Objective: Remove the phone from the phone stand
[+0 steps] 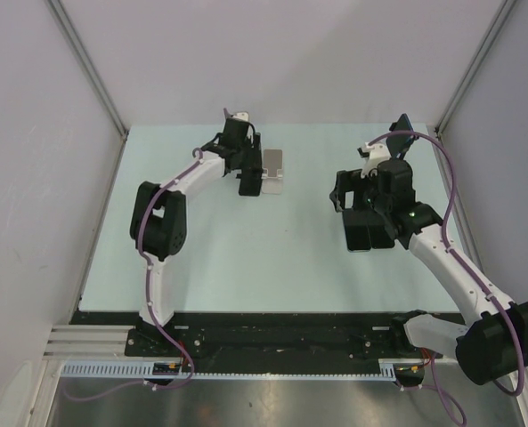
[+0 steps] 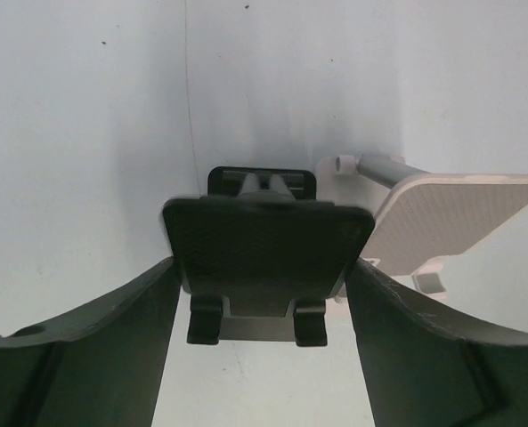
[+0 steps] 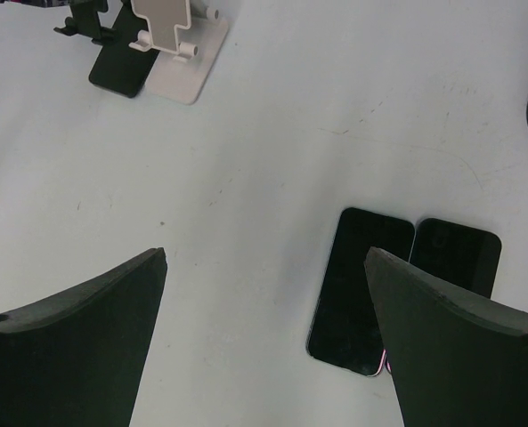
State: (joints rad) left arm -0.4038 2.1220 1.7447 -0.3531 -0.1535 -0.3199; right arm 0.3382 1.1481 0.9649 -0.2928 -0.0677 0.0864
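Observation:
Two dark phones lie flat, side by side on the table, one just left of the other, partly under my right finger. My right gripper hangs open and empty above them, also seen in the top view. The black phone stand has no phone on its plate. My left gripper is open at its sides at the far left of the table. The black stand also shows in the right wrist view.
A white phone stand with no phone stands right beside the black one, also in the top view and the right wrist view. A dark object sits at the back right near the wall.

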